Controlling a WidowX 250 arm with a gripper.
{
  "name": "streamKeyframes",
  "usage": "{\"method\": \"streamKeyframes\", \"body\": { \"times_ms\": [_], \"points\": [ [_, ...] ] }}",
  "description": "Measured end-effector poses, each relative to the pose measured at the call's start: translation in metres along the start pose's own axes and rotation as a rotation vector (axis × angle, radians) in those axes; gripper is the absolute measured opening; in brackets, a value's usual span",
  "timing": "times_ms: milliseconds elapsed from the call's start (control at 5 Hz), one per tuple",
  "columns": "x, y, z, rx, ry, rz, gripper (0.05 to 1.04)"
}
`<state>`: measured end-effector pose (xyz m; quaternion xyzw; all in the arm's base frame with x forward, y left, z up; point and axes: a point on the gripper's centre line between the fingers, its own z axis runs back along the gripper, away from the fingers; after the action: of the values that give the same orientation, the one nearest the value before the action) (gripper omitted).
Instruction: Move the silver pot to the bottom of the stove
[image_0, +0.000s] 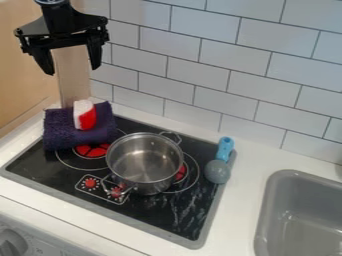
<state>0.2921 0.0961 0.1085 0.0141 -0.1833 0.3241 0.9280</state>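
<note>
"What's cut off?"
"The arm (57, 11), at the top. The sink (266, 200) runs off the right and bottom. The knob (12, 245) is cut off in the bottom left corner."
"What's hidden?"
"The pot (145, 162) covers some of the stove (167, 215) and part of a red ring (181, 173). The cloth (63, 132) hides a back bit of stove."
"And the print (57, 251) by the knob?"
"Too tiny to read."
</note>
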Motion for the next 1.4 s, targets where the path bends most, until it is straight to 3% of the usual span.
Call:
{"method": "streamKeyframes", "body": {
  "times_ms": [400,800,1400],
  "points": [
    [-0.025,0.007,-0.020,0.044,0.121,-0.024,1.001],
    [-0.026,-0.023,-0.018,-0.048,0.095,-0.130,1.001],
    [-0.066,-0.042,-0.049,-0.038,0.183,-0.216,1.001]
  ]
}}
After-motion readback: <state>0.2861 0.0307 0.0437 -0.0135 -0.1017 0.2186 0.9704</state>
